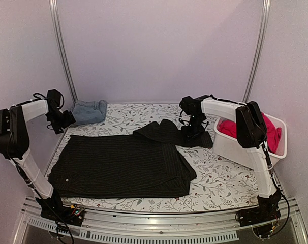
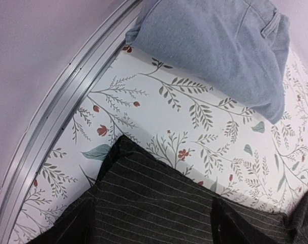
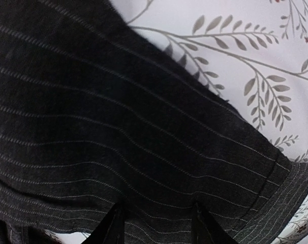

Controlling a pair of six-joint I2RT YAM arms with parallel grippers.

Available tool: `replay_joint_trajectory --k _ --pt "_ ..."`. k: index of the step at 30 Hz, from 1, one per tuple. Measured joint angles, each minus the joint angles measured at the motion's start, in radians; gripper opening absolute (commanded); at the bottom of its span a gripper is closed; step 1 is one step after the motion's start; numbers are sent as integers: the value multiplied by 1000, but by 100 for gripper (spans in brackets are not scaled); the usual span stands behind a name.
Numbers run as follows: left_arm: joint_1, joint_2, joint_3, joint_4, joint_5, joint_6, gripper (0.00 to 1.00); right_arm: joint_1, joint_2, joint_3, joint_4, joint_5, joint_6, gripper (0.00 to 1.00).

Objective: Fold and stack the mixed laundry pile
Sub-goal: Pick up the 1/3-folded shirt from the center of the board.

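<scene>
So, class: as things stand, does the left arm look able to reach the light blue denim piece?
Probably yes: the left gripper sits close beside the denim piece, with a corner of the black shirt and some table cover between them.

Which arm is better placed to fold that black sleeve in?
The right, probably: the right tool is on the sleeve of the pinstriped shirt, fingertips at the cloth. The left tool hangs by the denim, off the shirt.
</scene>
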Motion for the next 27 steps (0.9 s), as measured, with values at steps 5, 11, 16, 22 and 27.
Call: replay_joint_trajectory --k 5,11,16,22,27 --pt "-1 -26 46 -8 -5 11 78 -14 -12 -29 29 -49 -13 0" --pt "-6 -41 72 -11 -2 39 83 -21 -14 -5 16 -136 0 0" --pt "-45 -48 81 -12 1 72 86 -15 -30 120 -6 -280 37 0" --pt "-125 -89 75 2 39 119 97 -14 -174 83 138 -582 167 0" --pt "-187 -163 23 61 124 156 98 -9 -209 63 267 -709 284 0"
